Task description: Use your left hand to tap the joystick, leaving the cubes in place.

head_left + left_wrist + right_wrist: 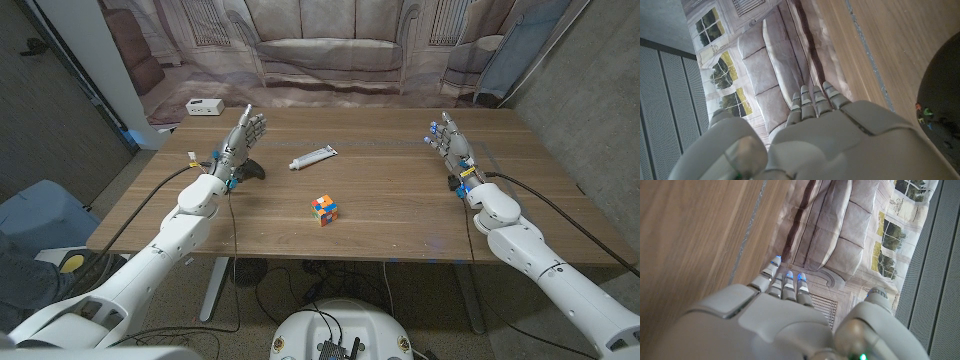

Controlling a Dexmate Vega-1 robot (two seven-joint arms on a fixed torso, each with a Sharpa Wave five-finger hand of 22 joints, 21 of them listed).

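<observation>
Here the left robot hand [240, 138] hovers beside the joystick [252, 169].

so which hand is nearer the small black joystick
Left. The left hand stands right over the small black joystick; the right hand is across the table.

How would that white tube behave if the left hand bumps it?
The tube lies on its side on the table, so it would probably slide or roll rather than tip. It looks slim and partly squeezed, so likely light and soft. The left hand stands close beside it.
</observation>
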